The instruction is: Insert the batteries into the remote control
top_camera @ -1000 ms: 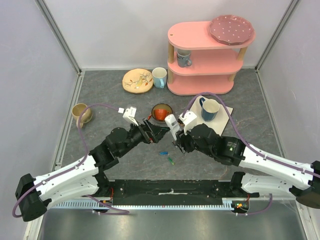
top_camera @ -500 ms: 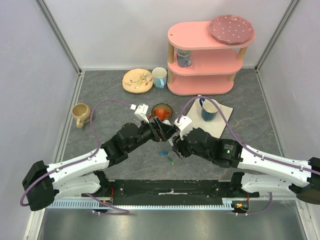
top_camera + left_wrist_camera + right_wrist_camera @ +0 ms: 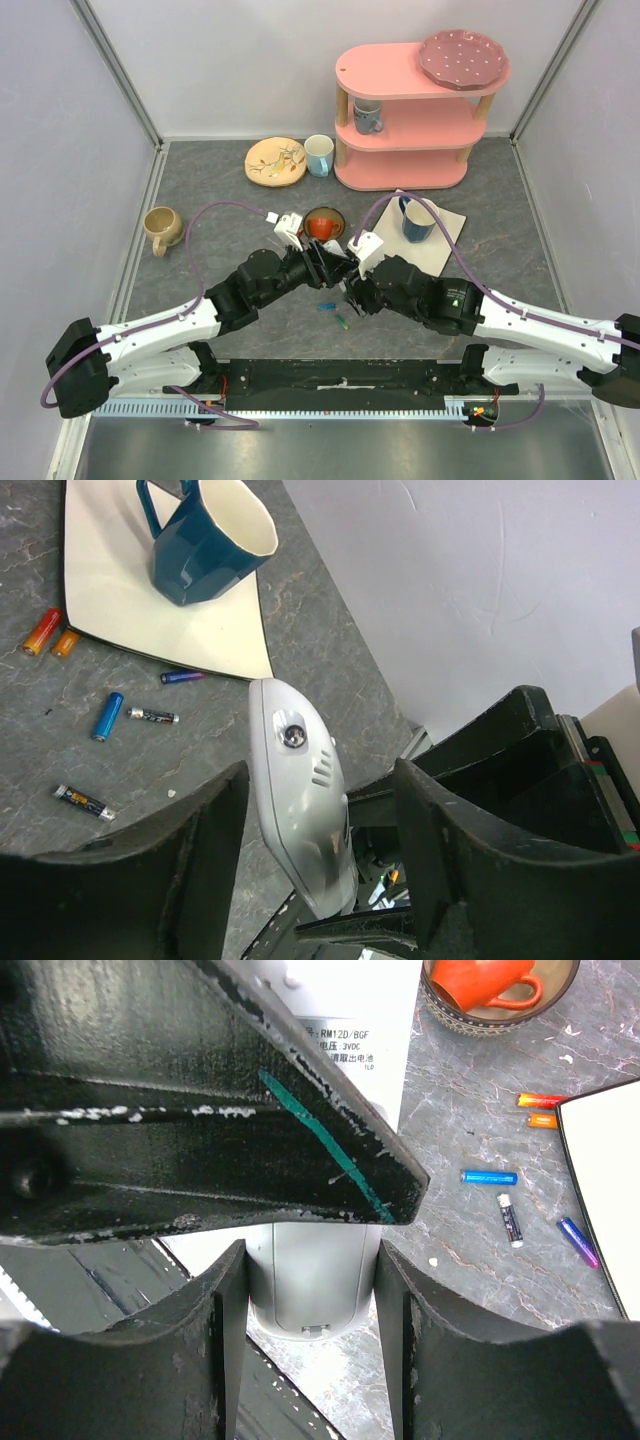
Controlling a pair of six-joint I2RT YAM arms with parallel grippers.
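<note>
Now, over the middle of the worktop (image 3: 215,190) your two arms meet. You hold the remote (image 3: 312,1290) between them, lifted above the worktop. Your right gripper (image 3: 311,1260) is clamped on its two sides. Your left gripper (image 3: 320,775) stands apart around the same remote, with a gap visible on one side. The batteries (image 3: 108,715) lie loose on the worktop, near the napkin (image 3: 110,600).
</note>
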